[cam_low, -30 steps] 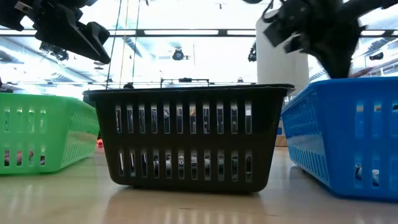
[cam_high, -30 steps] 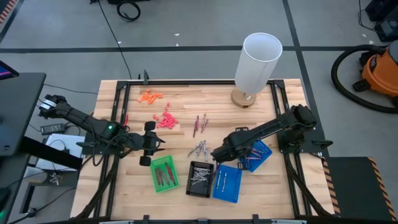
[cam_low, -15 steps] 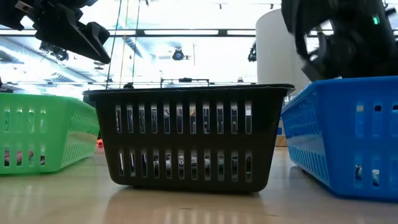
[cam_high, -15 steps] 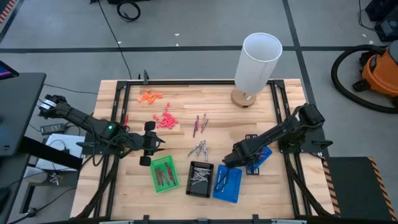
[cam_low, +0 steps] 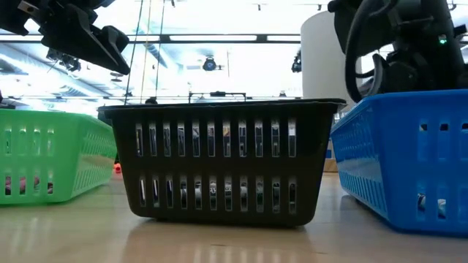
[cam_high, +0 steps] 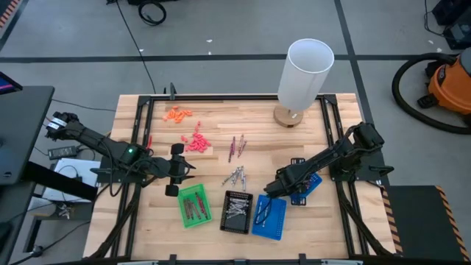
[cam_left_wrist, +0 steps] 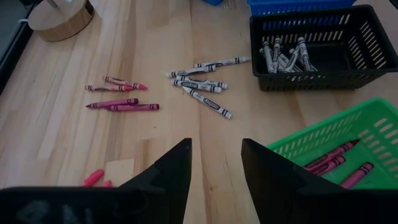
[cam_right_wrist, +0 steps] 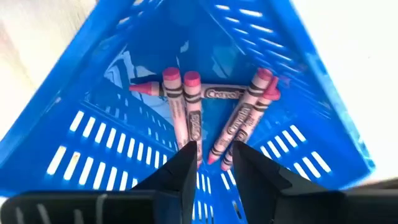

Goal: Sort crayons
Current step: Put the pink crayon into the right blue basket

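Note:
My right gripper (cam_high: 268, 195) (cam_right_wrist: 214, 163) hangs open, pointing down into the farther blue tray (cam_high: 269, 218). Several pink-mauve crayons (cam_right_wrist: 186, 106) lie on that tray's floor. One crayon (cam_right_wrist: 239, 121) has its tip just past the gap between the fingers; I cannot tell whether it touches them. My left gripper (cam_high: 176, 171) (cam_left_wrist: 214, 167) waits open above the table's left part, just beyond the green tray (cam_high: 193, 205). Loose silver-grey crayons (cam_high: 234, 177) (cam_left_wrist: 202, 81) and dark red crayons (cam_high: 235, 146) (cam_left_wrist: 118, 99) lie on the wood at mid-table.
The black tray (cam_high: 237, 212) holds silver crayons (cam_left_wrist: 283, 56) and the green tray holds dark red ones (cam_left_wrist: 329, 158). A second blue tray (cam_high: 305, 184) lies beside the black one. Orange bits (cam_high: 177, 113), coral-pink bits (cam_high: 196, 142) and a white cylinder (cam_high: 305, 73) stand farther back.
My right gripper has gone from beside the loose silver crayons toward the table's near right and down into the farther blue tray, and is still moving. My left arm has kept still.

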`<state>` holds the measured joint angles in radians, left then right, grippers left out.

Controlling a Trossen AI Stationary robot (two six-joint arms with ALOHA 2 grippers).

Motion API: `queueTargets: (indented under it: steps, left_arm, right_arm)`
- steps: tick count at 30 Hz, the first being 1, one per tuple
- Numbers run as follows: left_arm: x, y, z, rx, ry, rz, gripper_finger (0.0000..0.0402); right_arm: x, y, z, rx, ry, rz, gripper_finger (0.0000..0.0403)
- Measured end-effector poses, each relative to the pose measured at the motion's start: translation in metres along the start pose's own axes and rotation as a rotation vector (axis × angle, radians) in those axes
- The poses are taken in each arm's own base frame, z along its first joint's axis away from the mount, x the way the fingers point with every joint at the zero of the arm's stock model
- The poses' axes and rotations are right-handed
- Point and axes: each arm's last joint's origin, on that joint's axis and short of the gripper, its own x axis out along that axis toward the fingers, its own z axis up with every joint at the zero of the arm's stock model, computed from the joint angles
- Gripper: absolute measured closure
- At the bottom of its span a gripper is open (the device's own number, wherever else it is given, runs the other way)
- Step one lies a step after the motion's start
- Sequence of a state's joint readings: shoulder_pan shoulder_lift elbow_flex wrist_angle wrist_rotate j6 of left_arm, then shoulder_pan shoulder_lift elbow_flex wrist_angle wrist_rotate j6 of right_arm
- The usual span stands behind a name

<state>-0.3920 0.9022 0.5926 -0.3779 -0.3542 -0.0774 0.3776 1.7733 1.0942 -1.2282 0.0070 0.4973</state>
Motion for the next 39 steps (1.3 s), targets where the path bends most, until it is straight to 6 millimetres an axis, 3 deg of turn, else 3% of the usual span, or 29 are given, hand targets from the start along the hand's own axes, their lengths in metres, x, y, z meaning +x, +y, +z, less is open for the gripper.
queueTargets:
  steps: [5,16,27,34,39]
  left_arm:
    - [0.0,0.0,0.0,-0.008,0.0,0.0,0.0251]
    - [0.0,0.0,0.0,-0.009,0.0,0.0,0.0251]
    - [0.0,0.0,0.0,-0.017,0.0,0.0,0.0251]
    - [0.0,0.0,0.0,-0.018,-0.001,0.0,0.0251]
    - [0.0,0.0,0.0,-0.031,-0.001,0.0,0.0251]
  right_arm:
    - [-0.02,-0.003,0.001,0.004,-0.006,-0.043,0.0291]
    - [-0.062,-0.009,0.022,-0.054,-0.259,-0.15,0.0292]
    - [-0.066,-0.036,0.05,-0.09,-0.4,-0.16,0.0292]
    - [-0.065,-0.051,0.081,-0.155,-0.547,-0.074,0.0292]
    - [-0.053,-0.052,0.108,-0.164,-0.621,-0.011,0.0292]
